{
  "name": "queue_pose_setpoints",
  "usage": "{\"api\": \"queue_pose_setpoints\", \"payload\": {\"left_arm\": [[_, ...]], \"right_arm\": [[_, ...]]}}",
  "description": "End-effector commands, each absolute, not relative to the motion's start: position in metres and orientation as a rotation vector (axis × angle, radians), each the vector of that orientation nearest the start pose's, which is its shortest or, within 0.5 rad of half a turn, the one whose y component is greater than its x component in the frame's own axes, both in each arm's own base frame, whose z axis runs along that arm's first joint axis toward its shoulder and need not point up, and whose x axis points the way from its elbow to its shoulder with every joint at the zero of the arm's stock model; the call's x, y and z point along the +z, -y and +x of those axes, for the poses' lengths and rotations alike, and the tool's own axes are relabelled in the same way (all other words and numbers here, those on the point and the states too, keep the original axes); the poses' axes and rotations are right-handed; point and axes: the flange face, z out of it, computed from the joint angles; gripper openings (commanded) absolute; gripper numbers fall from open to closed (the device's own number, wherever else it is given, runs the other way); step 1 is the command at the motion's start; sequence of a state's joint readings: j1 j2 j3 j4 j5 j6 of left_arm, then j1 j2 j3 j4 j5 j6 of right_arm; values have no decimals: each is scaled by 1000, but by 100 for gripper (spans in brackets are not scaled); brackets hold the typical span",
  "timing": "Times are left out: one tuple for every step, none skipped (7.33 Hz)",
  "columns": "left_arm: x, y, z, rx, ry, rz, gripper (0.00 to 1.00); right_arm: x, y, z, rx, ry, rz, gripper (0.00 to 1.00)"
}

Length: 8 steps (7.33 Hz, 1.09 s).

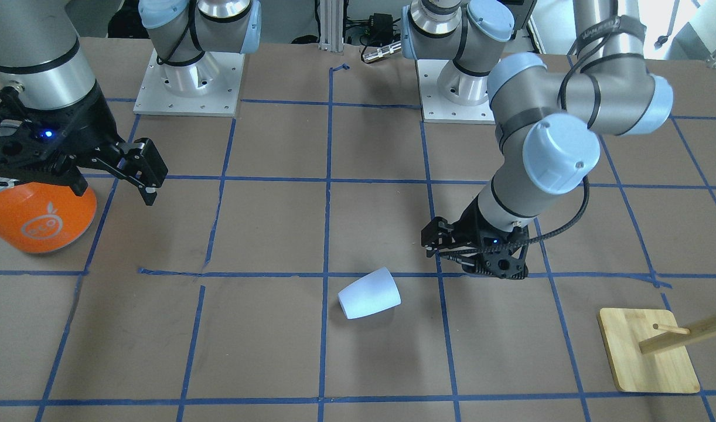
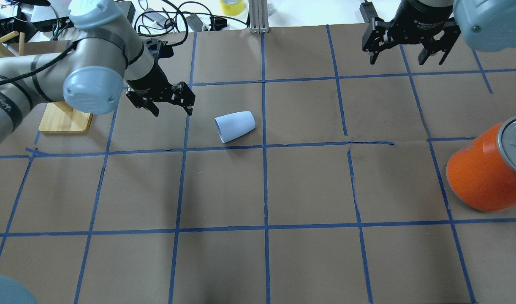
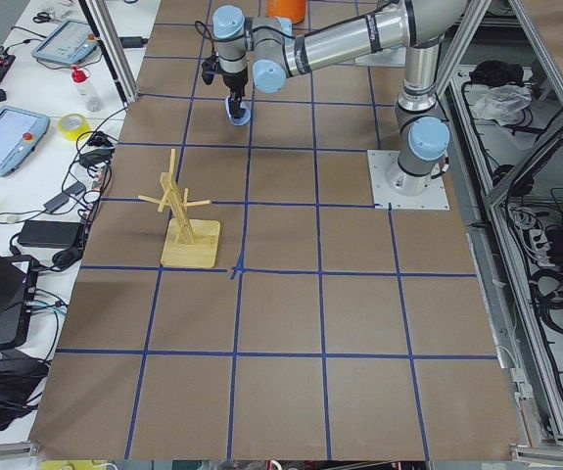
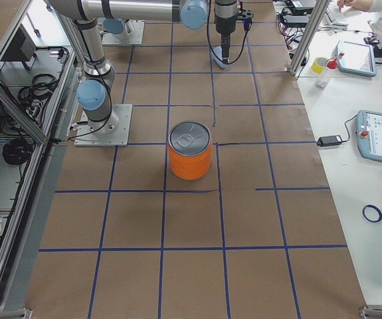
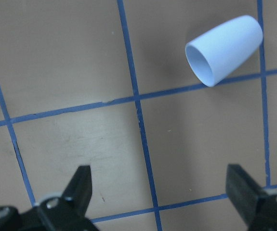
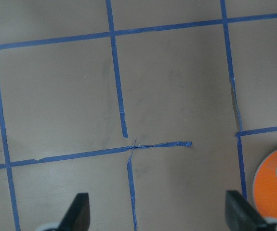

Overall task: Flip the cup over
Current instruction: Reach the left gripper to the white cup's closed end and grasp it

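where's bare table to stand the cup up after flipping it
Bare squares lie between the cup and the orange can, and the rows nearer the robot are bare too. Tighter on the cup's other side: the open left gripper hangs there, the wooden stand beyond.

The left arm (image 2: 93,55) reached forward with its elbow bent and its wrist tilted down. The left gripper (image 2: 173,112) hung low, its jaws spread wide with nothing between them. The right arm (image 1: 30,58) carried the right gripper (image 2: 406,60) pointing straight down, jaws also wide apart and empty.
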<state>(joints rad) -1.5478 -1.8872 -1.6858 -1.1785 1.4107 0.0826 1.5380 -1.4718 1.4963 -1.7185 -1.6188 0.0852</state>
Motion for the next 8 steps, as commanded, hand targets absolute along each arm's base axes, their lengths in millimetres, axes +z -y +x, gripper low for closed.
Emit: {"api": "queue_pose_setpoints", "payload": {"left_arm": [[240,605,-153,81,-3497,-15,97],[219,602,-163,40,-3596,-96,97],[209,598,-166,-10,-3635,-162,97],[207,596,-170,-10,-3695,-175,90],[203,598,-168,6,-3740,-199,81],[203,601,-166,6,-3792,-213,32],[202,601,-166,13,-3796,-226,0],[208,605,-166,-12,-3801,-221,0]], "right_arm": [[484,545,115,-136,-3164,211,100],[486,547,115,-149,-3153,215,100],[492,545,120,-170,-3100,210,100],[497,542,128,-173,-3030,196,100],[504,537,127,-192,-3028,195,100],[502,534,125,-178,-3046,196,100],[502,532,126,-169,-3046,204,100],[501,531,126,-164,-3046,204,100]]}}
